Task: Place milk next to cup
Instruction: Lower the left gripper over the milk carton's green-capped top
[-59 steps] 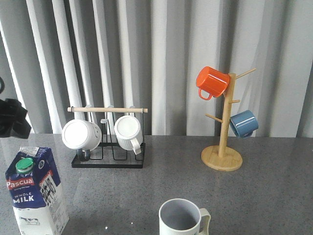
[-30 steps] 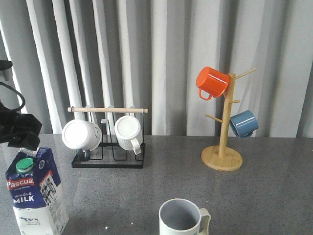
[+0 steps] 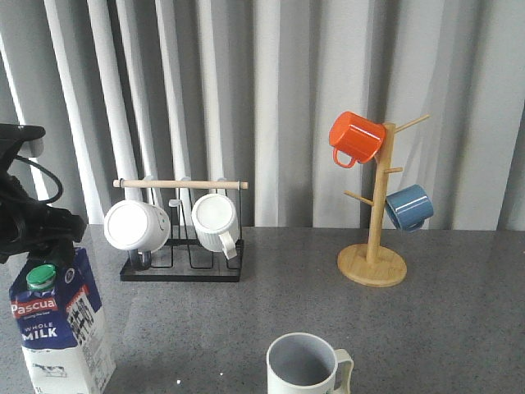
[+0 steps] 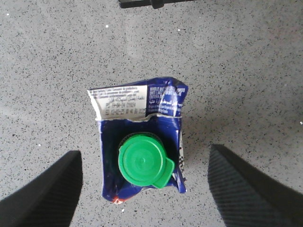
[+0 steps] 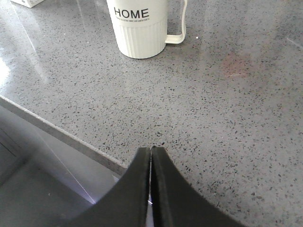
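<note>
The milk (image 3: 59,324), a blue-and-white carton with a green cap, stands upright at the front left of the table. My left gripper (image 3: 37,236) hangs just above its top, open. In the left wrist view the carton top (image 4: 139,156) lies between the wide-apart fingers (image 4: 45,187), untouched. The cup (image 3: 305,367), a pale smooth mug with grey inside, stands at the front centre, well right of the carton. In the right wrist view it (image 5: 140,27) shows its "HOME" lettering. My right gripper (image 5: 151,150) is shut and empty over the table's front edge, apart from the cup.
A black wire rack (image 3: 182,267) with a wooden rod holds two white mugs (image 3: 135,226) at the back left. A wooden mug tree (image 3: 373,261) at the back right carries an orange mug (image 3: 356,137) and a blue mug (image 3: 408,207). Grey curtains hang behind.
My left gripper has moved right and down, from beside the left edge to just above the carton's top. The carton, cup and right arm have not moved.
</note>
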### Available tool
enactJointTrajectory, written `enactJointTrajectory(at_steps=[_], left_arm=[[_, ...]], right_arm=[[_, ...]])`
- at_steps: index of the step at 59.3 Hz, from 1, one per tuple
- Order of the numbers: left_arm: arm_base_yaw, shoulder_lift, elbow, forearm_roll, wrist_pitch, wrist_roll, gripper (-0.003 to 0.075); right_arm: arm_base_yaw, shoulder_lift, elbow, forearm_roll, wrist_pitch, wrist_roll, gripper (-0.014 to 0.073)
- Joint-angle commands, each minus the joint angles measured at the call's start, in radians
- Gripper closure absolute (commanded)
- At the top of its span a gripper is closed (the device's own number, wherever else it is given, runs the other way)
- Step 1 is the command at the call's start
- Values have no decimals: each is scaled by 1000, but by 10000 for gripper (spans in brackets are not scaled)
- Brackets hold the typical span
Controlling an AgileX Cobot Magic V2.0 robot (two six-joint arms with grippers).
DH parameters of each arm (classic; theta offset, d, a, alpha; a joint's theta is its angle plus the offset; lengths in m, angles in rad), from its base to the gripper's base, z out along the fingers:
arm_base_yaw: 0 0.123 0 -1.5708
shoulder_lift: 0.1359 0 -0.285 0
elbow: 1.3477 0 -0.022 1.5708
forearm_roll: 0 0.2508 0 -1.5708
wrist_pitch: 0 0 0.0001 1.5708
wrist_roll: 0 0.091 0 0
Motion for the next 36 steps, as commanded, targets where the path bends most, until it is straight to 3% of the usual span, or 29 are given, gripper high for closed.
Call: enactJointTrajectory(at_steps=[1, 36], left_arm=[[-5, -20, -31, 6, -19, -10, 200], [-5, 65, -31, 29, -19, -10, 200]], right_arm=[[-7, 8, -27, 7, -67, -2, 600], [-7, 8, -27, 7, -67, -1, 600]])
